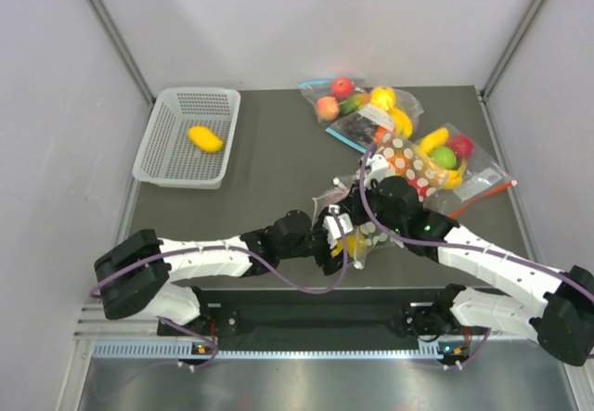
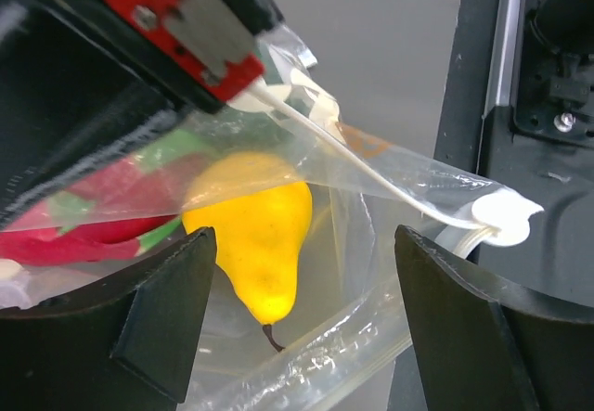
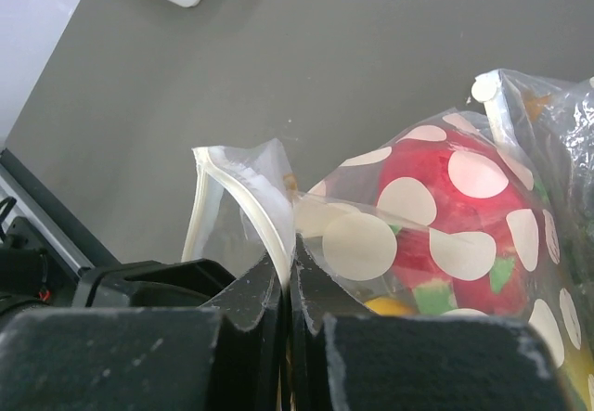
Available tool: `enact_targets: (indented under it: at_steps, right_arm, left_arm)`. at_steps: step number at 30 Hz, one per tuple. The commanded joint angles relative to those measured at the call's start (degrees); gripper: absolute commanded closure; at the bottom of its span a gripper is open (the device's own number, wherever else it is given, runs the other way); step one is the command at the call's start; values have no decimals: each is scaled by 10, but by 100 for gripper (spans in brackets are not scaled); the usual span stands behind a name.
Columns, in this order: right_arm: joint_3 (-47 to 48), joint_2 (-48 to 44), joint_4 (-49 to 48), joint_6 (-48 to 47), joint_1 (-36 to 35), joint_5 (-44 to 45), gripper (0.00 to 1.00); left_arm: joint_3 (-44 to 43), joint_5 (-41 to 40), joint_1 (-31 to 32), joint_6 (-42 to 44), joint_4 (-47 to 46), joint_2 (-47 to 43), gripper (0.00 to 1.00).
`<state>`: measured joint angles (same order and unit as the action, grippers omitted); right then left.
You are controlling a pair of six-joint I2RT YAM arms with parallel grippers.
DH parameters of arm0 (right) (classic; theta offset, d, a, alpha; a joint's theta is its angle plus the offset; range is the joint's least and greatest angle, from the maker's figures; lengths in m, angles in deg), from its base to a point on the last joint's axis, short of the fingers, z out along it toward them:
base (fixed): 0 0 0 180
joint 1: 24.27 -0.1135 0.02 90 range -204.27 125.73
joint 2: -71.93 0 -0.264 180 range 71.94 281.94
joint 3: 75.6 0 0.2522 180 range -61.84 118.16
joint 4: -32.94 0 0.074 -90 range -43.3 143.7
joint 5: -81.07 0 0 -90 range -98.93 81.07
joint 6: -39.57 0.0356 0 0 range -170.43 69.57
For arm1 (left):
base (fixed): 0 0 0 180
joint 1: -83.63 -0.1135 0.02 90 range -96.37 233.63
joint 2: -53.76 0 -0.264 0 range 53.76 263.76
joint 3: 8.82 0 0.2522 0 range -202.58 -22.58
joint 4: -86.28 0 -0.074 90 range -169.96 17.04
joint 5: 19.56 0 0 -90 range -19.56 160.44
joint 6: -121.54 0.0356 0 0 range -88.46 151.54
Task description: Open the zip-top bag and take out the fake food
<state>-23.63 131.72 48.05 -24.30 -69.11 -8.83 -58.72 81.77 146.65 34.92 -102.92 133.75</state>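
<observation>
On my right gripper [image 3: 290, 281] the jaws are clenched on the white zip lip of the floppy clear polka-dotted zip-top bag [image 3: 357, 244], low centre in the right wrist view. On my left gripper [image 2: 302, 276] the jaws are released and spread at the bag's mouth. A glossy yellow plastic pear [image 2: 255, 235] lies between them, with a red piece with green leaves [image 2: 83, 216] at its left.

In the top view the bag sits low centre between both grippers, over the dark grey tabletop [image 3: 325, 77].

I judge it best to pinch firmly with the right, ease the left round the pear clear of film, then close gently. No writing is legible.
</observation>
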Motion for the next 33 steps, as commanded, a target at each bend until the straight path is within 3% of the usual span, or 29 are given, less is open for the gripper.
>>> enact_targets:
  at_steps: [1, 8, 13, 22, 28, 33]
  right_arm:
    - [-2, -18, -26, 3, 5, 1, 100]
    - [-5, -44, -17, 5, 5, 2, 100]
    - [-11, -61, 0, 3, 4, 2, 100]
    - [-13, -79, 17, 1, 5, 3, 100]
    - [-16, -87, 25, 0, 5, 4, 100]
    - [-18, -98, 34, 0, 5, 10, 100]
  left_arm:
    - [-8, -10, 3, 9, -26, -4, 17]
    - [-24, -51, -6, 15, -38, 75, 18]
    - [-5, -84, -9, 6, -77, 60, 18]
    - [3, -69, -46, 1, -60, 69, 18]
    - [5, -13, -49, -5, -59, 59, 18]
    - [27, 99, -86, -57, -89, 29, 17]
